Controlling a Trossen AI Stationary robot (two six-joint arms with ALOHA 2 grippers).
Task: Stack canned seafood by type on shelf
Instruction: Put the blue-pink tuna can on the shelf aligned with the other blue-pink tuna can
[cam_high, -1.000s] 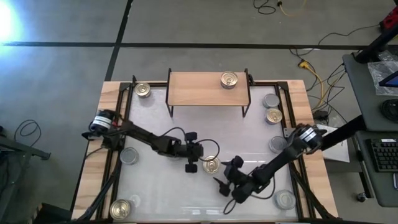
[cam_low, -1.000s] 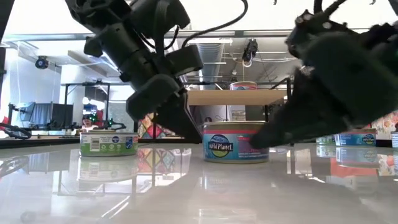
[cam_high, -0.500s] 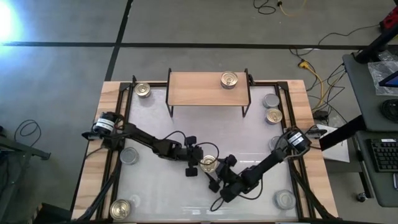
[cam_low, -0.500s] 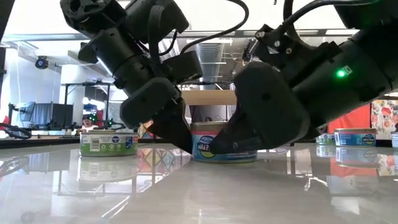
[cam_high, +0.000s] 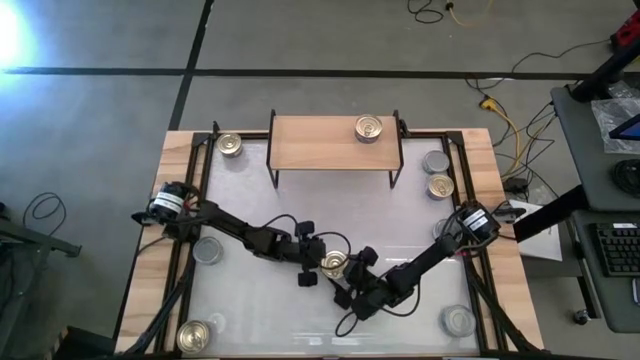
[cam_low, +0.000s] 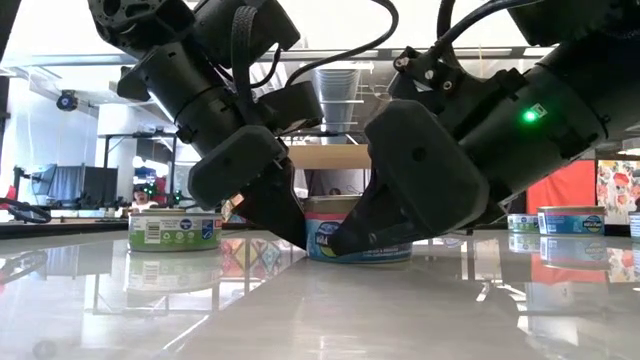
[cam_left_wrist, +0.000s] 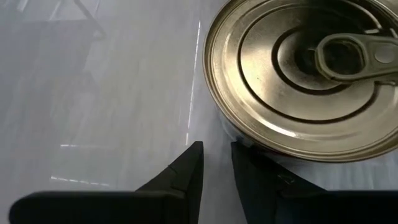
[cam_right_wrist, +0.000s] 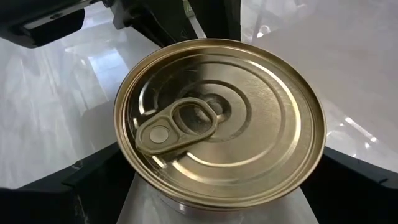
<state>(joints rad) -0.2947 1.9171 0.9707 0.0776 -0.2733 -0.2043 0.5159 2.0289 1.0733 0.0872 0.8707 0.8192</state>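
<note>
A tin of canned seafood with a gold pull-ring top (cam_high: 333, 263) stands upright on the white table near its middle. My left gripper (cam_left_wrist: 216, 163) is shut, with nothing between its fingers, and sits low at the tin's side toward the table's left (cam_high: 312, 265). My right gripper (cam_right_wrist: 224, 174) is open and comes slanting from the near right (cam_high: 345, 272), one finger on each side of the tin; I cannot tell whether they touch it. The shelf (cam_high: 310, 145) stands at the far edge with one gold-topped tin (cam_high: 368, 128) on its board. My left gripper lies with the outer side of one finger (cam_left_wrist: 258, 174) against the bottom of the tin's side wall (cam_left_wrist: 249, 142), on the side toward the table's left. The fingers slant down to the table. The tin rests flat on its base.
More tins lie about the table: a gold one (cam_high: 230, 144) at the far left, a silver one (cam_high: 208, 250) at the left, a gold one (cam_high: 195, 335) at the near left, several along the right edge (cam_high: 440, 186), and a silver one (cam_high: 458, 321) at the near right.
My right gripper has come toward the table's left, still open, until its fingers flank the gold-topped tin. The tin has slid a little toward the left. My left gripper has shifted slightly toward the near edge and stays beside the tin.
</note>
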